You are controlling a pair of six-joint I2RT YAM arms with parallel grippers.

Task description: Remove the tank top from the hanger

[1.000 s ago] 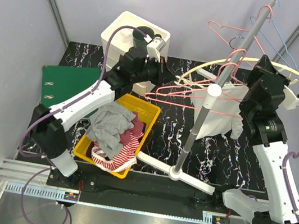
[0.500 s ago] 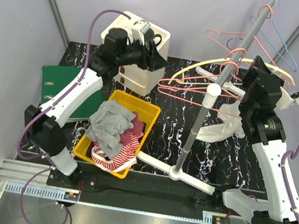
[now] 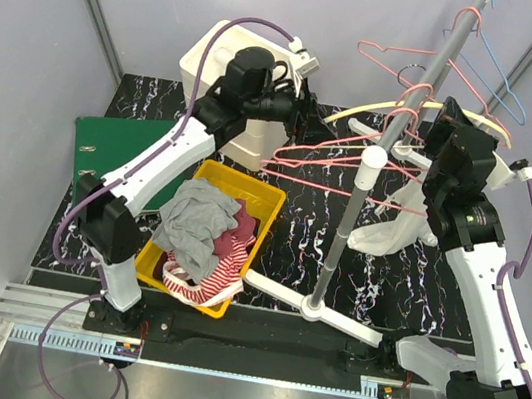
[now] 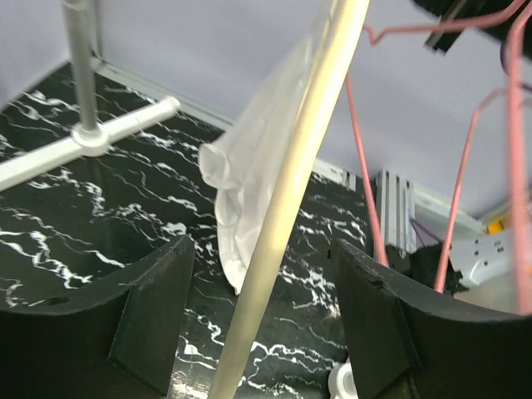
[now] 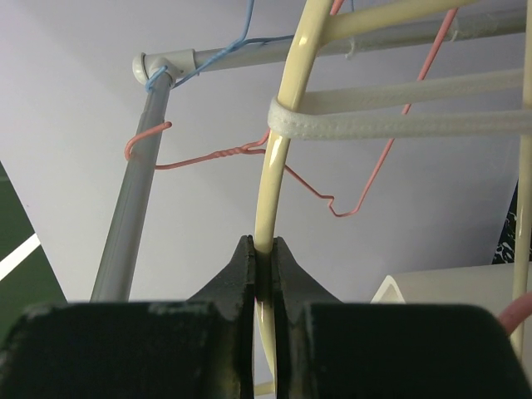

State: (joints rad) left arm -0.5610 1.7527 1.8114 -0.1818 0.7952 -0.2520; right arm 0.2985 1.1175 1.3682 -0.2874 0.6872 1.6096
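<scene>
While our right gripper [image 5: 264, 249] is pinching the cream plastic hanger [image 5: 281, 158] tight between its fingers, apparently steadying it, our left gripper [image 4: 264, 287] is mostly open and closing, holding nothing, the hanger's arm passing between its fingers. We are seeing the white fabric tank top [image 4: 249, 191] hanging just beyond them, one strap [image 5: 374, 125] on the hanger.

The left gripper [image 4: 264, 287] has been opened and brought back around the cream hanger [image 4: 289, 191]. The tank top [image 3: 387, 234], spread flat before, has been dropped into a bunched hang.
</scene>
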